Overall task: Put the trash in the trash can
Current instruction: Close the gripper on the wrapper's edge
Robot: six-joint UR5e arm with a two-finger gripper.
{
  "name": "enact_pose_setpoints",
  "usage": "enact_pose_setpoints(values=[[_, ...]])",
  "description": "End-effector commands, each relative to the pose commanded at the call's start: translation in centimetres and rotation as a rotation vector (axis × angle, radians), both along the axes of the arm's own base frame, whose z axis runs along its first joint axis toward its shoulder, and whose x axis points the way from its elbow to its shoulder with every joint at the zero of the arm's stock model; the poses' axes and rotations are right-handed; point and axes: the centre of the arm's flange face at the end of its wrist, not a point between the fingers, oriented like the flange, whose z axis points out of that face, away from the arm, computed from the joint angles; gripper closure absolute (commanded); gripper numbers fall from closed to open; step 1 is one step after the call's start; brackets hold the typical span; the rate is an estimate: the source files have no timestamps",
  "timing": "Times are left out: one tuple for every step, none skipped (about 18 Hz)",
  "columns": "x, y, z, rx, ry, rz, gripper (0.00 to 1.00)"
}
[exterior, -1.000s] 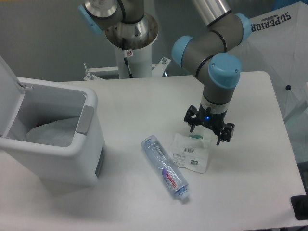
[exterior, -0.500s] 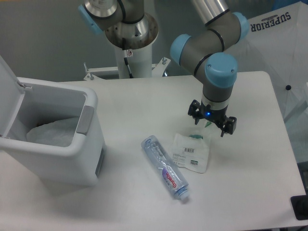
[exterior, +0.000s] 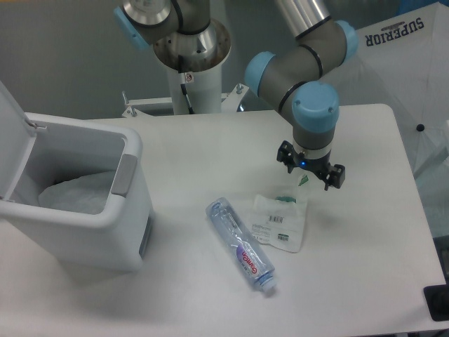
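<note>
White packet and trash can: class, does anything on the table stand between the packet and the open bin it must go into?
Yes: the crushed water bottle lies on the table just left of the white packet, on the side toward the trash can. The bin's lid is open. The claw hangs above the packet's far edge.

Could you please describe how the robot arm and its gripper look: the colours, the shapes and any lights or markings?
The arm is made of thick grey-silver tubes joined by rounded joints with light blue caps. At its end sits a small black gripper with two dark jaws and a small blue light on its body. A small green bit shows between the jaws. No loose cable shows on it, and no lettering is readable.
</note>
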Motion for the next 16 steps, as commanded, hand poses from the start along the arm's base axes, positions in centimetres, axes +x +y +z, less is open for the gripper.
enact_pose_setpoints(values=[[-0.1, -0.2, -0.2, -0.018, 0.004, 0.000, 0.08], [0.0, -0.2, -0.3, -0.030, 0.007, -0.001, 0.23], [0.2, -0.3, -0.5, -0.033, 0.004, 0.000, 0.42], [0.3, -0.4, -0.6, -0.035, 0.003, 0.003, 0.64], [0.3, -0.4, -0.6, -0.035, 0.007, 0.015, 0.84], [0.2, -0.4, -0.5, -0.033, 0.013, 0.028, 1.00], [0.2, -0.4, -0.4, -0.031, 0.014, 0.032, 1.00], [0.3, -0.3, -0.3, -0.026, 0.013, 0.027, 1.00], [0.5, 0.1, -0.2, -0.022, 0.014, 0.021, 1.00], [0.8, 0.8, 0.1, -0.018, 0.021, 0.006, 1.00], [1.0, 1.4, 0.5, -0.014, 0.028, -0.003, 1.00], [1.2, 1.7, 0.7, -0.012, 0.032, -0.009, 1.00], [1.6, 2.0, 0.8, -0.011, 0.031, -0.019, 1.00], [1.7, 2.1, 0.9, -0.009, 0.030, -0.020, 1.00], [2.0, 2.4, 1.2, -0.005, 0.034, -0.028, 1.00], [2.3, 2.6, 1.6, 0.004, 0.035, -0.034, 1.00]])
